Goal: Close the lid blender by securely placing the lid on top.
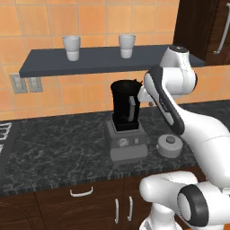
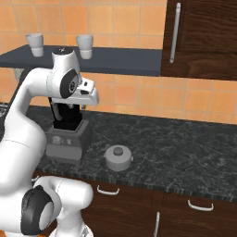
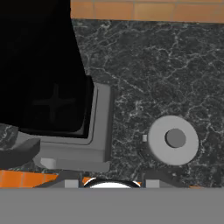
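Note:
The blender (image 1: 126,108) stands on the dark counter, a black open-topped jar on a boxy grey base (image 1: 126,143) with a dial. In the hand view I look down into the jar (image 3: 39,65), with its base (image 3: 99,131) at the left. The lid (image 1: 170,144), a light-grey disc with a darker knob, lies flat on the counter just right of the base; it also shows in the right base view (image 2: 117,157) and the hand view (image 3: 172,140). My gripper (image 3: 111,183) hovers high above the gap between blender and lid, open, holding nothing.
A dark wall shelf (image 1: 90,60) above the blender carries two white cups (image 1: 71,47) (image 1: 127,45). A dark wood cabinet (image 2: 203,37) hangs at the right. A stove edge (image 1: 4,134) sits at the far left. Marbled counter (image 2: 185,148) extends right of the lid.

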Robot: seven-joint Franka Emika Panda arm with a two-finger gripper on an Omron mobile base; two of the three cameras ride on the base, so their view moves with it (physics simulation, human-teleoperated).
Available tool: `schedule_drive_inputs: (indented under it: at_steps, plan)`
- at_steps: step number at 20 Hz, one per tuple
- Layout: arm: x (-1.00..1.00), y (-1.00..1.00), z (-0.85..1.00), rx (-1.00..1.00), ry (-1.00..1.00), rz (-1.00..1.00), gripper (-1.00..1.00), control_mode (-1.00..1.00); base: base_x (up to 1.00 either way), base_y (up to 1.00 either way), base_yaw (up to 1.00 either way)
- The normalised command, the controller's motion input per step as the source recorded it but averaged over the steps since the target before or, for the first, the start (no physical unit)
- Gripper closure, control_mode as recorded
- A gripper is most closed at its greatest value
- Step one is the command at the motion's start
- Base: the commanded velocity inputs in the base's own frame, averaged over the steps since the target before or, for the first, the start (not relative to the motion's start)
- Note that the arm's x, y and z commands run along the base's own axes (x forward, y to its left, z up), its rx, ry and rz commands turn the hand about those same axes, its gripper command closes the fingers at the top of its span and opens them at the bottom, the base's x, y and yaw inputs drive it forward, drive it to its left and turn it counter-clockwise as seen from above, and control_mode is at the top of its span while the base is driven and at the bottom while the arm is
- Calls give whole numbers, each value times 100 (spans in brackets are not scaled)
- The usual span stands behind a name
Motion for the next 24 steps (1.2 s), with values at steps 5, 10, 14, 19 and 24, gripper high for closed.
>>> schedule_drive_inputs:
  at_steps: [5, 10, 14, 19, 24]
  plan:
    - [-35, -32, -8, 2, 0, -4, -100, -100, 0, 0, 0]
    - [-15, -90, -62, 0, 5, -11, -100, -100, 0, 0, 0]
    - [1, -77, -94, 0, 20, -11, -100, -100, 0, 0, 0]
    - [10, -37, -75, 0, 13, -8, -100, -100, 0, 0, 0]
    - [31, 0, -41, 0, 1, -4, -100, -100, 0, 0, 0]
